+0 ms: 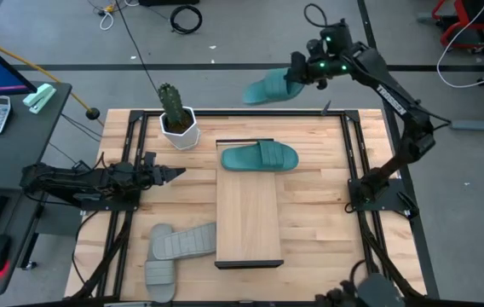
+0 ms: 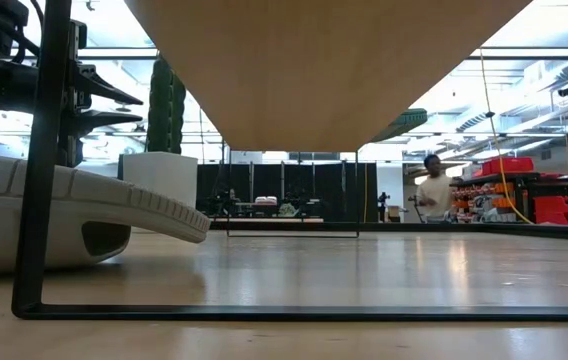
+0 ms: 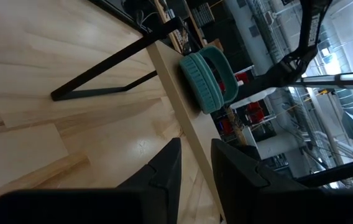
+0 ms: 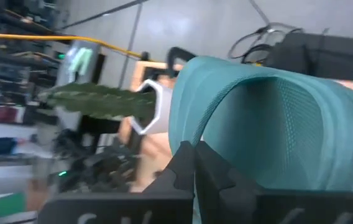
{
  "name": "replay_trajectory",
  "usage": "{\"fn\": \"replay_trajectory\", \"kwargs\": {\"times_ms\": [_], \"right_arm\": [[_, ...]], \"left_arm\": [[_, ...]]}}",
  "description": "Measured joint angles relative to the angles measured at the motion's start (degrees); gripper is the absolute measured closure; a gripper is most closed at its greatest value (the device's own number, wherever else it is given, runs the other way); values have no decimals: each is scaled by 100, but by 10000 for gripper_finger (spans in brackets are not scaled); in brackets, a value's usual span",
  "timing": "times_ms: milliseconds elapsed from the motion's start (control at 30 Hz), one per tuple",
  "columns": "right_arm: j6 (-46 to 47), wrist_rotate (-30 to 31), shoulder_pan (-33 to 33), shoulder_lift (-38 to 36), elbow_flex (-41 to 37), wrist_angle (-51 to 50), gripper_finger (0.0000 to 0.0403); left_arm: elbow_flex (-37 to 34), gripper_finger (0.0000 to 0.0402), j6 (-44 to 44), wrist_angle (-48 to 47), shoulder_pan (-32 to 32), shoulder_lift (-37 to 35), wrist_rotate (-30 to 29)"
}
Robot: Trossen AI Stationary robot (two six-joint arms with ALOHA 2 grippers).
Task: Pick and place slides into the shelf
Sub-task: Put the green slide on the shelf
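Grey slides (image 1: 178, 243) near-left on the bench (image 1: 319, 213), beside the shelf (image 1: 248, 217).
Right gripper (image 1: 297, 77) jaws grip a teal slide (image 1: 267, 88) beyond the far edge; left gripper (image 1: 169, 174) jaws slightly parted.

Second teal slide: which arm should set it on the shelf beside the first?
Right. The right claw is shut on the teal slide, held beyond the table's far edge, near the shelf's far end where the first teal slide lies. The left claw holds nothing.

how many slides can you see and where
4. One teal slide lies on the shelf, one teal slide is held by the right gripper, two grey slides lie beside the shelf.
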Motion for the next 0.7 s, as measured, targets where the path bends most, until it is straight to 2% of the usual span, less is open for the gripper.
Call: {"fn": "replay_trajectory", "kwargs": {"times_ms": [133, 400, 533, 700], "right_arm": [[269, -143, 207, -338, 0, -102, 403], [277, -76, 821, -1065, 0, -973, 403], [303, 128, 1223, -1443, 0, -1275, 403], [599, 466, 1849, -1882, 0, -1723, 403]], "left_arm": [[-2, 310, 21, 6, -1, 2, 0], [-2, 311, 466, 256, -1, 2, 43], [20, 312, 929, 754, 1, 0, 41], [398, 317, 1721, 769, 0, -3, 43]]}}
